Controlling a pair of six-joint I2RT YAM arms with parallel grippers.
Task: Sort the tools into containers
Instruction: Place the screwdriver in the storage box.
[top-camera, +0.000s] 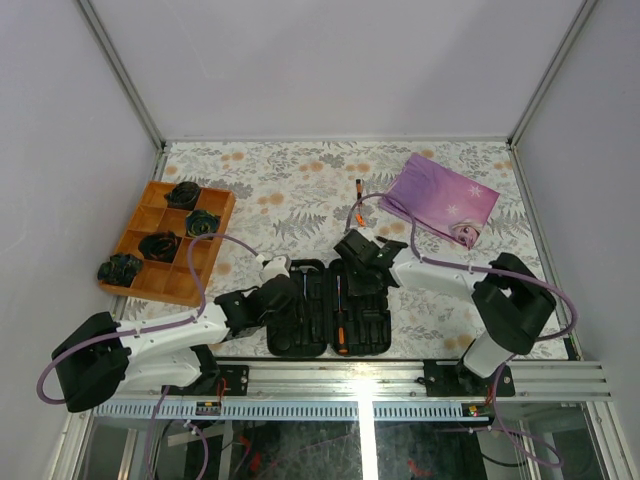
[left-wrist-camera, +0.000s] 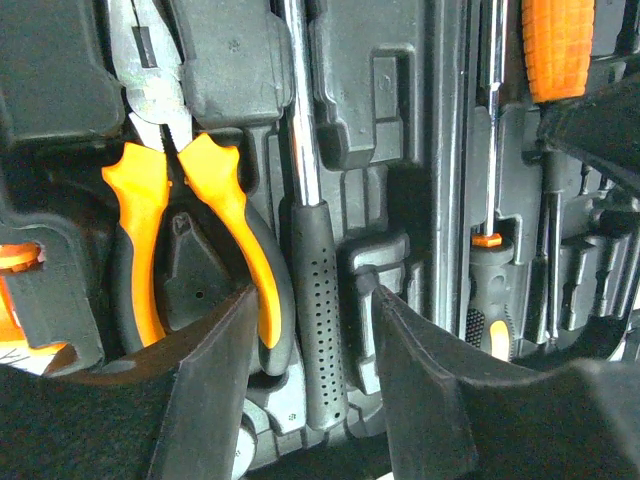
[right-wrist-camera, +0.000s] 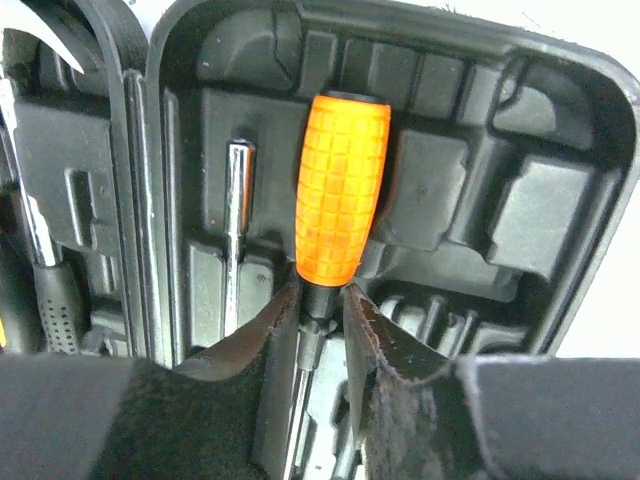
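Black case (top-camera: 300, 335) open, holds pliers (left-wrist-camera: 215, 190), hammer (left-wrist-camera: 318, 250), orange screwdriver (right-wrist-camera: 342, 190). R gripper (right-wrist-camera: 320, 295) straddles screwdriver neck, grip unclear; L gripper (left-wrist-camera: 312, 295) spread over hammer.

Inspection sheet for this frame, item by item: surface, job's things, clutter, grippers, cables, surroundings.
Surface: table under floral cloth.
Job's things: tool case open flat; pliers, hammer and orange-handled driver lie in its slots.
Clutter: orange tray holding black lumps; purple cloth.
Grippers: left gripper open astride the hammer handle; right gripper close around the driver's collar, contact unclear.
Cables: purple cables loop along both arms.
Surroundings: pale walls, aluminium rail.
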